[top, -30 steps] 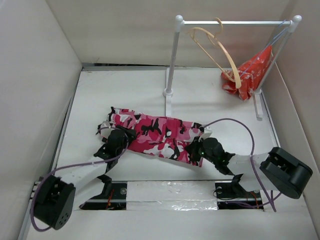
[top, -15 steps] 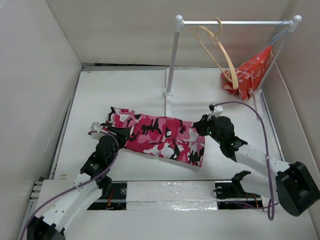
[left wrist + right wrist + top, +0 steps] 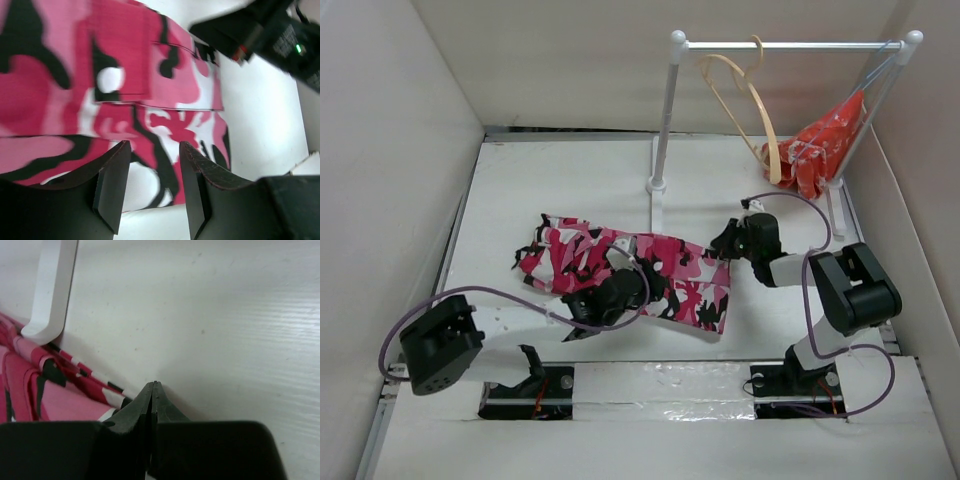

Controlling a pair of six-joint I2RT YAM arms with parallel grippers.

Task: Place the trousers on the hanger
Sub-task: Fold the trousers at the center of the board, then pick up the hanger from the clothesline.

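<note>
The trousers [image 3: 660, 275] lie flat across the middle of the table, in pink, red, white and black camouflage. My left gripper [image 3: 635, 288] hovers over their middle-right part, open and empty; in the left wrist view the trousers [image 3: 100, 90] fill the space beyond the left gripper [image 3: 154, 150]. My right gripper [image 3: 725, 243] is at the trousers' far right corner. In the right wrist view the right gripper [image 3: 154, 386] is shut on the bare table, with the trousers' edge [image 3: 60, 385] just beside its left finger. The beige hanger [image 3: 750, 105] hangs from the white rail [image 3: 790, 45].
The rail's left post [image 3: 665, 120] and its white foot [image 3: 50, 295] stand just behind the trousers. A red-orange cloth [image 3: 825, 145] hangs at the rail's right end. White walls enclose the table on the left, back and right.
My left gripper moved from the trousers' left end to over their middle-right part. My right arm folded back, its gripper moving from the trousers' right end to the far right corner. The hanger swung a little.
</note>
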